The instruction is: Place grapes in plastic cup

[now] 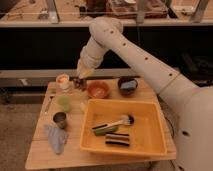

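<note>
Wooden tabletop (39, 154) carries, at our far left, a bluish cloth (55, 139) and a dark metal cup (60, 119). Just behind these we see the plastic cup (63, 102), upright. Behind it and slightly right, the claw (79, 81) hangs from the white arm, clamped on the grapes (78, 85), between a small white cup (63, 81) and an orange bowl (98, 90), apart from the plastic cup. Farther right we find a yellow bin (147, 125).
</note>
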Robot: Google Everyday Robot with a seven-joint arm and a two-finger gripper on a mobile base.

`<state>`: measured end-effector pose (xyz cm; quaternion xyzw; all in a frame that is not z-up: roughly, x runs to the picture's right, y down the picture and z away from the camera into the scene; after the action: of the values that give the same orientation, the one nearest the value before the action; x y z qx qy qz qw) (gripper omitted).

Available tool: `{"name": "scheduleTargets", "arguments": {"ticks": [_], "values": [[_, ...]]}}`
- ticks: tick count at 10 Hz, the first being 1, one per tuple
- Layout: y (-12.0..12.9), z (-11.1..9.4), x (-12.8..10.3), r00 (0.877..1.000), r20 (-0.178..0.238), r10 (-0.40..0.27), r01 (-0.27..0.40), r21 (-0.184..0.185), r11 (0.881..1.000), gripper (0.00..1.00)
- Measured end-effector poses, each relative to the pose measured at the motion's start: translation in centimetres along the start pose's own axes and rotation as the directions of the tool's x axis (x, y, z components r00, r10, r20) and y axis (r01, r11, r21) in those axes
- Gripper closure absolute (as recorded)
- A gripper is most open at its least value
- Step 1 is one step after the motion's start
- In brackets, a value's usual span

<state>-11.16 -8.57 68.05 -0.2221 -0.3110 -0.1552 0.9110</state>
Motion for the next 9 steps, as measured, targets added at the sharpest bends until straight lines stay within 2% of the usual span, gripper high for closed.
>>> {"name": "scheduleTargets", "arguments": {"ticks": [1, 2, 3, 4, 5, 7, 9], "values": [[-1.0, 1.2, -0.3, 1.0, 0.001, 0.026, -0.026, 0.019, 0.999, 0.9], [-1.6, 3.1, -1.3, 0.997, -0.001, 0.079, -0.079, 0.081, 0.994, 0.9], [-1.5, 4.3, -1.7, 0.992, 0.0, 0.127, -0.125, 0.158, 0.979, 0.9], [-1.1, 5.4, -1.7, 0.986, 0.001, 0.166, -0.161, 0.254, 0.954, 0.9], [-0.7, 6.8, -1.5, 0.98, 0.001, 0.201, -0.187, 0.363, 0.913, 0.9], [-0.5, 8.6, -1.7, 0.977, 0.005, 0.214, -0.194, 0.444, 0.875, 0.9], [-0.1, 9.6, -2.1, 0.978, 0.02, 0.207, -0.19, 0.489, 0.851, 0.9]]}}
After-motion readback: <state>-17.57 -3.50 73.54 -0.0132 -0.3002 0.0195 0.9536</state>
